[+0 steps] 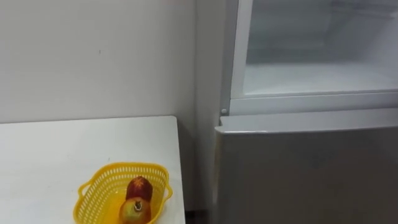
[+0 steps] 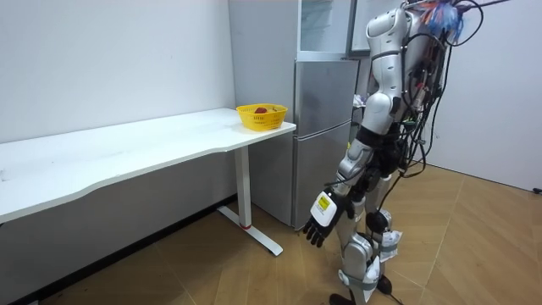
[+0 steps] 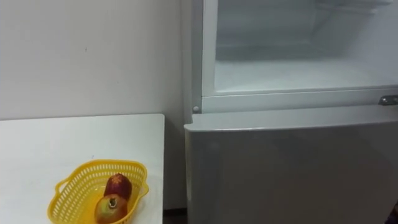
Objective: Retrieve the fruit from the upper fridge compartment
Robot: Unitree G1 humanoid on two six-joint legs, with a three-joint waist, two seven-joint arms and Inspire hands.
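Desk (image 1: 62,149) of plain white runs along the pale wall (image 1: 93,56), its end just beside the grey fridge (image 2: 322,110). Near that end of the desk sits a yellow basket (image 1: 124,167) of open lattice holding two pieces of fruit that touch: a red fruit (image 1: 140,186) behind and a yellow-red fruit (image 1: 135,210) in front. The fridge's upper compartment (image 1: 311,74) stands open, showing a pale shelf, while the lower door (image 1: 311,168) is shut. The robot stands upright on the wooden floor (image 2: 212,271), facing the fridge. Its left robot hand (image 2: 320,227) hangs by its thigh, fingers relaxed and holding nothing.
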